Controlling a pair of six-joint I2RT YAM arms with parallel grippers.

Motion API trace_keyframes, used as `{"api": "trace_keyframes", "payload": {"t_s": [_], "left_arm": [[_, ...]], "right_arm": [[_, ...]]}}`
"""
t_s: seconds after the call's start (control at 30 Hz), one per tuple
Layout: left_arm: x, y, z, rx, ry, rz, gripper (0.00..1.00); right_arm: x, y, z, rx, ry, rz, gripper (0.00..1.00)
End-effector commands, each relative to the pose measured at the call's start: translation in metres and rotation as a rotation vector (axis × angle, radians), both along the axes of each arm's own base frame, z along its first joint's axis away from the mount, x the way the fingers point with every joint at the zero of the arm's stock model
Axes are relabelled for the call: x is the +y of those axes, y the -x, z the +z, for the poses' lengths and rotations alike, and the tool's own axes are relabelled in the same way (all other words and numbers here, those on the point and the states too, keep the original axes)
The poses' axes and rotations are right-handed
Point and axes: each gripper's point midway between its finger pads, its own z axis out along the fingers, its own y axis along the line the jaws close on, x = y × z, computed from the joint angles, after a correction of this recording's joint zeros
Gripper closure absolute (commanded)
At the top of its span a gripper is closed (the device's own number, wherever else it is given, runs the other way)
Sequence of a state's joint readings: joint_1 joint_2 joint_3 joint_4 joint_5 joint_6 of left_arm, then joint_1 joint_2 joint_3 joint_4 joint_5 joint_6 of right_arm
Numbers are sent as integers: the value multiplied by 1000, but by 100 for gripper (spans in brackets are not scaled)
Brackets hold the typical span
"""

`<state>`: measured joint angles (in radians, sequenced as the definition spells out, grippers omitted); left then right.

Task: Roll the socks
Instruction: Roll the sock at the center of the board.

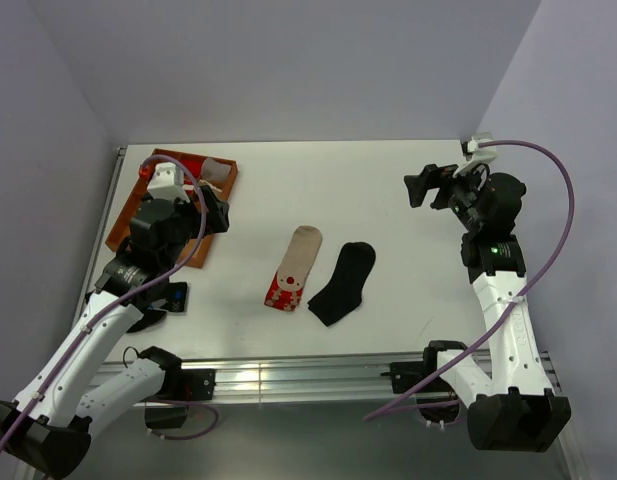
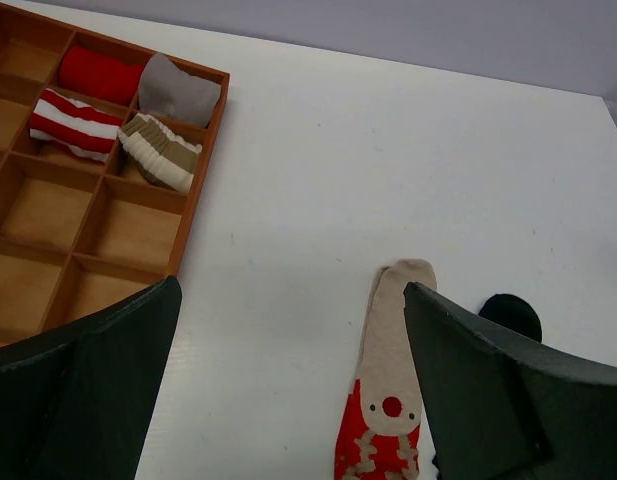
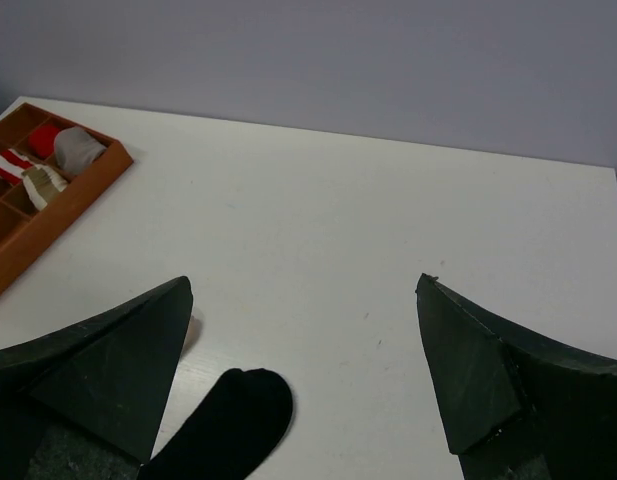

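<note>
Near the middle of the white surface [image 1: 288,190], the two socks lie flat and unrolled, side by side. The beige sock [image 1: 296,265] is on the left, with its plain end toward the back wall and its red, white-marked end toward the arms. The black sock [image 1: 345,282] lies just to its right at a slight slant, close to the beige one, and they do not appear to touch.

At the left edge of the surface sits a wooden tray [image 2: 200,170] divided into square compartments. Four neighbouring compartments at its far end each hold a rolled bundle: a red roll [image 2: 100,73], a grey roll [image 2: 178,90], a red-and-white striped roll [image 2: 73,122] and a tan-and-cream roll [image 2: 160,150]. The other compartments that show are bare wood.

The left end effector [image 2: 288,290] is by the tray's right side, released, with its jaws spread wide and nothing between them. From its wrist camera the beige sock shows in the gap beyond the fingers, ungripped, and the black sock's tip peeks past the right finger.

The right end effector [image 3: 305,282] is toward the back right of the surface, well apart from both socks. It is also released, with its jaws wide and holding nothing. Its own camera shows one end of the black sock by its left finger.
</note>
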<state>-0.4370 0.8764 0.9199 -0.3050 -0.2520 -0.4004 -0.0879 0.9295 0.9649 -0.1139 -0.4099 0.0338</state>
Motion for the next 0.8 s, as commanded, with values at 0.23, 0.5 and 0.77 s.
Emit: {"api": "trace_keyframes", "payload": {"t_s": [0.23,0.5,0.77], "left_arm": [[3,1,12,-47,-12,-5,0],[1,-2,5,-14,-16,1,0],[5,-3,4,-18,-7,31,1]], "right_arm": [[-4,2,13,-51,58,2,0],[10,-13,-4,10,113,84,1],[109,-28,-50,163,241,327,8]]}}
